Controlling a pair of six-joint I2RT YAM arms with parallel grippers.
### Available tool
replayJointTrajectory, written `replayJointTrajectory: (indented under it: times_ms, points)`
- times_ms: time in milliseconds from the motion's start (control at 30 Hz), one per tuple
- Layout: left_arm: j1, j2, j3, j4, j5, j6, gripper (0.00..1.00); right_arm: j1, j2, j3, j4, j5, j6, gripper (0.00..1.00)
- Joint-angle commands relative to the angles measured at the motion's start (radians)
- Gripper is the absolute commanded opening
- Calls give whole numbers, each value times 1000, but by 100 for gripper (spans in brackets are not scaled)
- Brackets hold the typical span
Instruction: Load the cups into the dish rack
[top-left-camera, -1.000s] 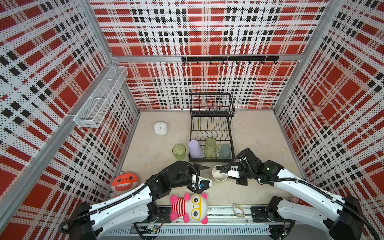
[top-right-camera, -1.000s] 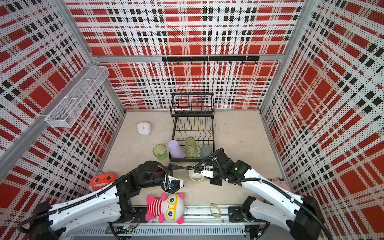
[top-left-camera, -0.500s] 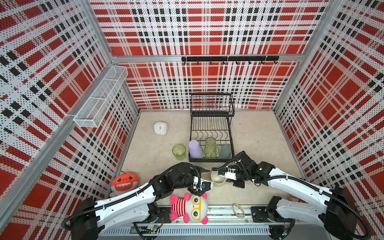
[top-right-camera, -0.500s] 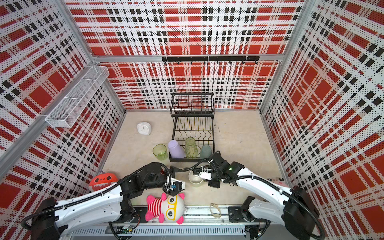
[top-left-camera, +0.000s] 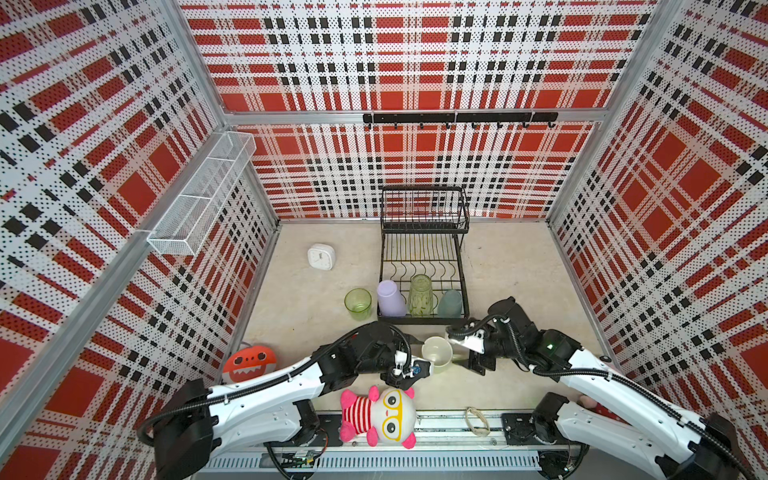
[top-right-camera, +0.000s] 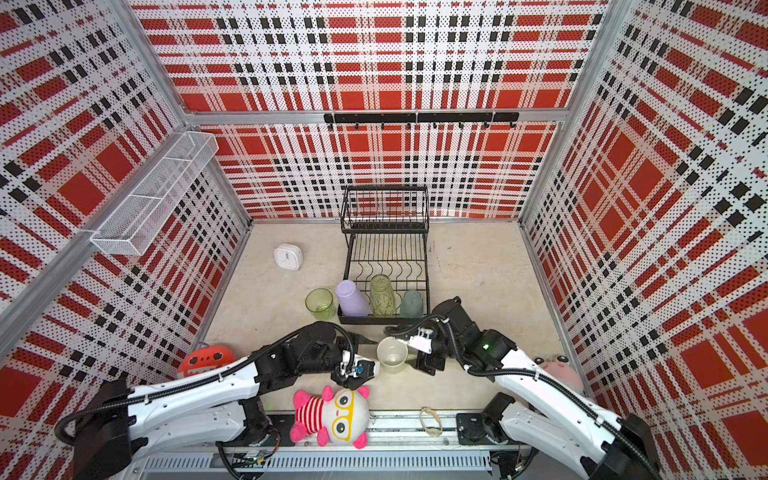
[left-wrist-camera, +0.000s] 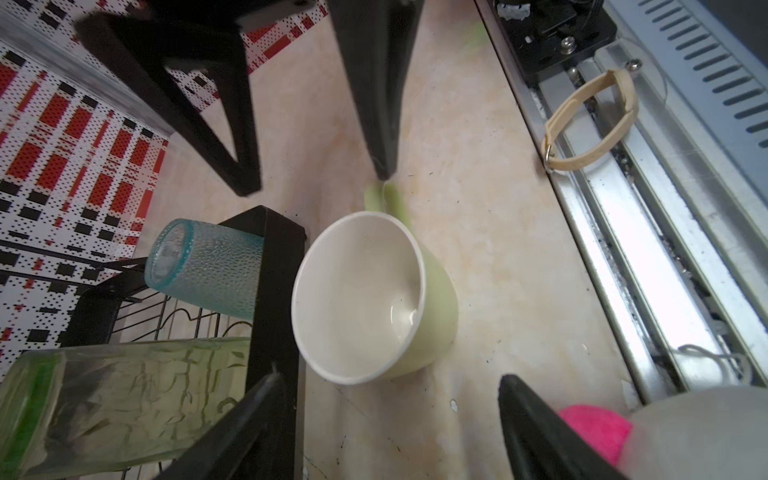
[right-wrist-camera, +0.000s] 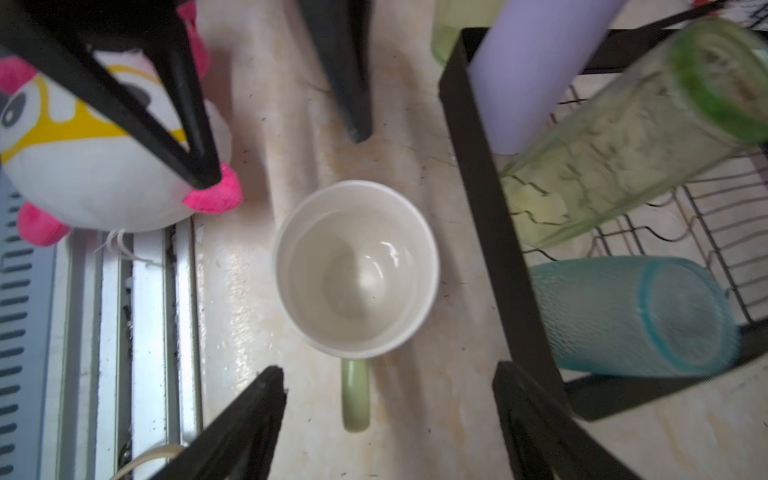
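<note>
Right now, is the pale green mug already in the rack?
No, the pale green mug stands upright on the table, outside the front edge of the rack.

Both top views are bright and evenly lit, seemingly from overhead, with short soft shadows and walls (top-left-camera: 83, 166) bowing toward the edges. The right wrist view is only slightly softened by motion blur; glare streaks the counter (right-wrist-camera: 232, 291) and glints inside the pale green mug (right-wrist-camera: 357, 270).
</note>
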Motion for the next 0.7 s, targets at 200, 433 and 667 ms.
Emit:
replayJointTrajectory:
  times_ms: [200,433,667]
  points:
    - [-90,123,132,-44,-40,-63,81,-381,-88,52,151,-122,540,99]
    - [-99,288,268,-188,-114,-202,73,-536,63,136,12,-58,1128,100]
    - [-99,351,311,-215,-83,-226,61,-539,61,122,-64,-34,1338,100]
